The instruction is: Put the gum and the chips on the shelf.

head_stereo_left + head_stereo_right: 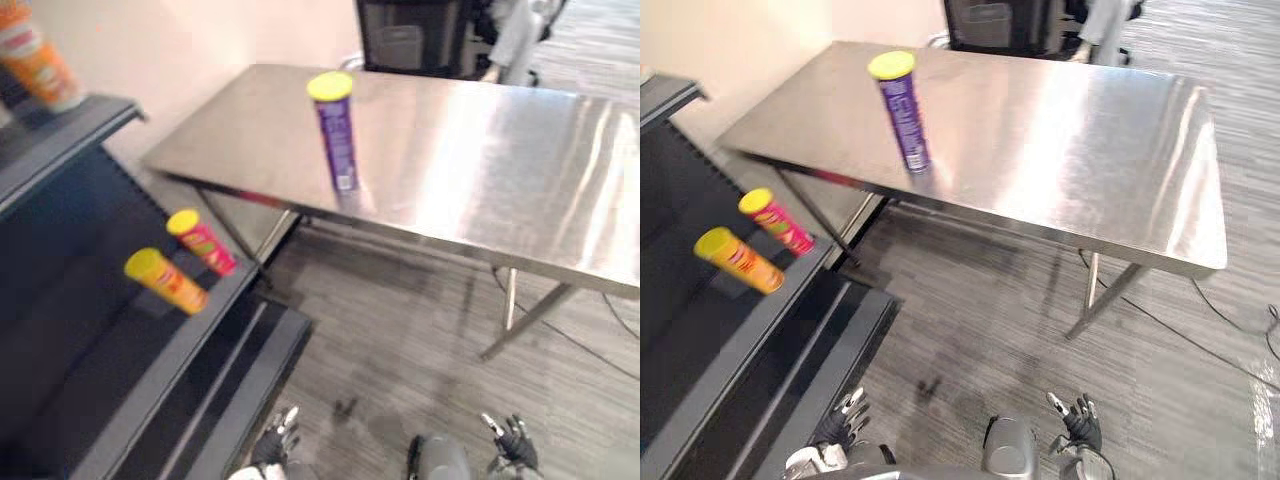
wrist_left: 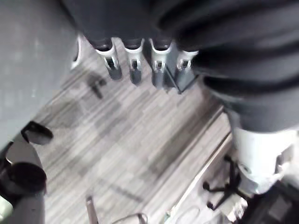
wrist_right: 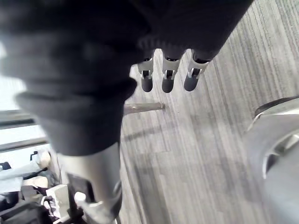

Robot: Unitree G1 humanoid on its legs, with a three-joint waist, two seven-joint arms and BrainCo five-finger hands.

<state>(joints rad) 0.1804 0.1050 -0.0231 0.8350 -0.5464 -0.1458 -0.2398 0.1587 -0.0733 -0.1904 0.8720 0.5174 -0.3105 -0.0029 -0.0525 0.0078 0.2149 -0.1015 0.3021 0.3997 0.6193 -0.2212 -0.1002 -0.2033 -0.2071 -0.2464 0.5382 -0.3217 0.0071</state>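
- Purple tube [image 1: 337, 130] with a yellow lid stands upright on the steel tabletop [image 1: 480, 150], toward its left end and near the front edge. Nothing touches it.
- Dark shelf [image 1: 100, 350] stands at left, beside the tabletop's left end.
- Two yellow-lidded tubes stand upright on the shelf close to its front lip. The red tube [image 1: 202, 241] is the farther one and the orange tube [image 1: 165, 281] the nearer. They are close together but apart, lids pointing up.
- Cannot tell from labels which item is gum and which is chips.
- The left eye view takes in an upper shelf [image 1: 70, 135] at far left, with an orange can [image 1: 35, 55] on it. The right eye view reaches further right and shows the tabletop's whole right end.
- Left robot hand [image 1: 277, 440] hangs low at the near edge, over the grey floor [image 1: 400, 330] by the shelf base.
- Right robot hand [image 1: 512, 438] is low at near right, also over the floor and well apart from the tabletop.
- The left wrist view shows that hand's fingers [image 2: 135, 65] straight in a row, holding nothing, with floor beyond them.
- The right wrist view shows the same for its fingers [image 3: 168, 77]: straight, nothing between them, floor beyond.
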